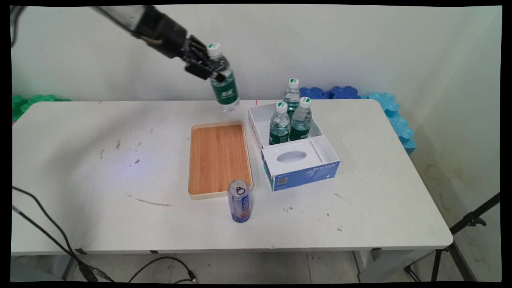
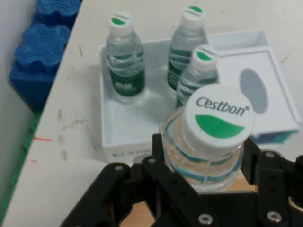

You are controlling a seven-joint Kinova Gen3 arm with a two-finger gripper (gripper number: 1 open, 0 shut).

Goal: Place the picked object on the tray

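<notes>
My gripper (image 1: 211,69) is shut on a water bottle (image 1: 223,82) with a green label and white cap, holding it tilted in the air above the table's far side, just beyond the wooden tray (image 1: 218,159). In the hand view the held bottle (image 2: 210,142) fills the centre between the fingers (image 2: 163,156), its cap reading Cestbon. Three more bottles (image 1: 291,120) stand in the white box (image 1: 320,138) to the right of the tray; the same bottles (image 2: 125,59) show in the hand view inside the box (image 2: 106,127).
A blue drink can (image 1: 239,201) stands upright in front of the tray's near edge. Blue foam pieces (image 1: 390,110) lie at the table's far right edge and green ones (image 1: 30,102) at the far left. Black cables (image 1: 48,224) hang at the near left.
</notes>
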